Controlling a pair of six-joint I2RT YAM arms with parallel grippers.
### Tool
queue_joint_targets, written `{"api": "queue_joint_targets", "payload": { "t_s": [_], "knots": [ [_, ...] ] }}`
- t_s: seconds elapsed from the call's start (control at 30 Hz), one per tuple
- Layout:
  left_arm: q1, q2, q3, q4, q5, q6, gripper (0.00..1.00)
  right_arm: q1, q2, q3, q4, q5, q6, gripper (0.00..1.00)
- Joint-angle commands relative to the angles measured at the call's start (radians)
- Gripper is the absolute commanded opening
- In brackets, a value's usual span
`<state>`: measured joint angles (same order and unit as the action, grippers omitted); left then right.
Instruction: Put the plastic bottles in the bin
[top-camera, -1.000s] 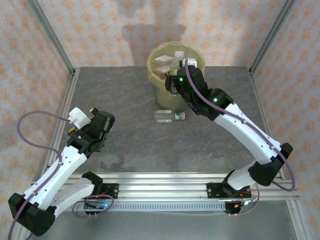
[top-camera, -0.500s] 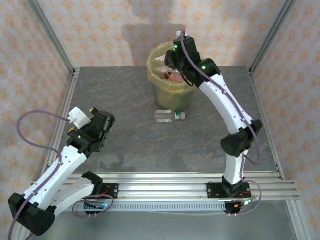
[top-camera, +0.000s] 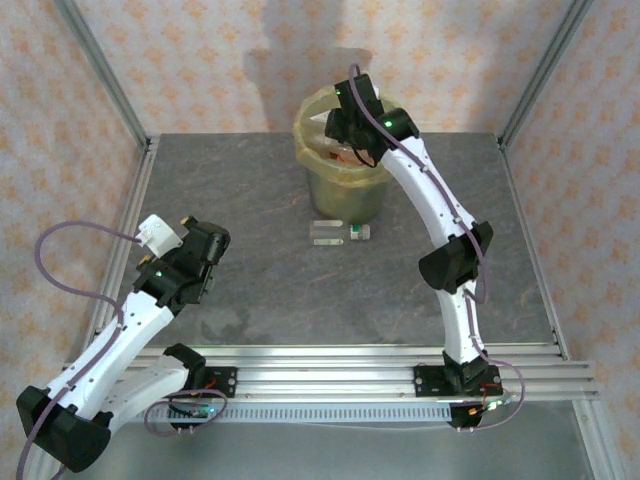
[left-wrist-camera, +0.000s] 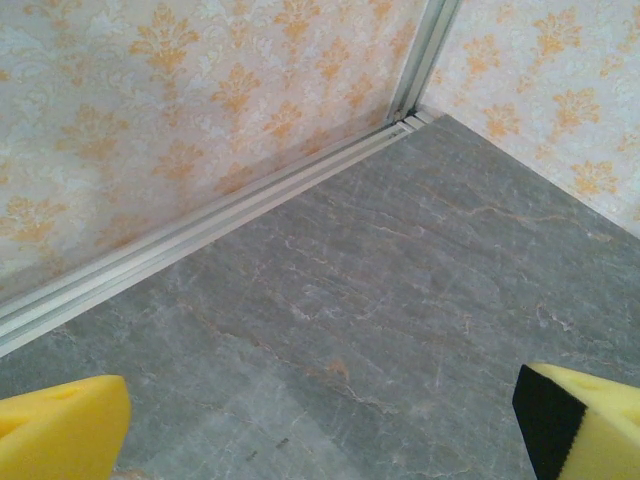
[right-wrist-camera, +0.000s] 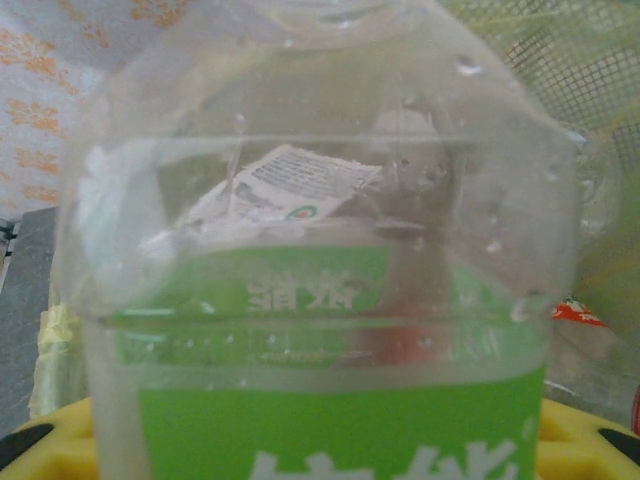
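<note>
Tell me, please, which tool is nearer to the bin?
Right. The right tool hangs over the mouth of the bin, holding a green-labelled bottle; the left tool sits far off, above the near-left part of the table.

Lab test booth: aluminium frame (top-camera: 106, 75), wallpapered panels (top-camera: 200, 60), grey marbled tabletop (top-camera: 260, 200).

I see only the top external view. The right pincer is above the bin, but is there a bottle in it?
Observer: Yes. In the right wrist view, the right pincer grips a clear bottle with a green label.
Operator: And the left pincer, is it open or shut?
Observer: Open. In the left wrist view, the left pincer has its yellow pads wide apart above the table.
</note>
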<state>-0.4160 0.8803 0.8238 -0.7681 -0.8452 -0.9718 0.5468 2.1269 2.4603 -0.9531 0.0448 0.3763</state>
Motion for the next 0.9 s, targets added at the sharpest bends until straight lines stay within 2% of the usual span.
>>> {"api": "queue_joint_targets", "payload": {
  "t_s": [0.0,0.1,0.3,0.43,0.77,0.83,0.87],
  "knots": [
    [0.011,0.002,0.008,-0.027,-0.021,-0.026,1.00,-0.002,-0.045,-0.049,-0.003,0.022,0.029,0.44],
    [0.011,0.005,0.009,-0.022,-0.017,-0.024,1.00,-0.004,-0.062,-0.087,0.009,0.033,0.039,0.50],
    [0.011,0.011,0.015,-0.022,-0.019,-0.022,1.00,-0.003,-0.067,-0.104,0.013,0.029,0.041,0.72],
    [0.011,0.014,0.017,-0.021,-0.017,-0.022,1.00,-0.004,-0.069,-0.100,0.011,0.023,0.039,0.82],
    [0.011,0.017,0.020,-0.019,-0.016,-0.021,1.00,-0.004,-0.070,0.003,-0.055,0.010,0.001,0.92],
    [0.011,0.019,0.021,-0.019,-0.017,-0.021,1.00,-0.004,-0.076,0.031,-0.075,0.010,-0.012,0.99],
    [0.011,0.019,0.022,-0.019,-0.018,-0.019,1.00,-0.004,-0.081,0.046,-0.086,0.012,-0.019,0.99]
  ]
}}
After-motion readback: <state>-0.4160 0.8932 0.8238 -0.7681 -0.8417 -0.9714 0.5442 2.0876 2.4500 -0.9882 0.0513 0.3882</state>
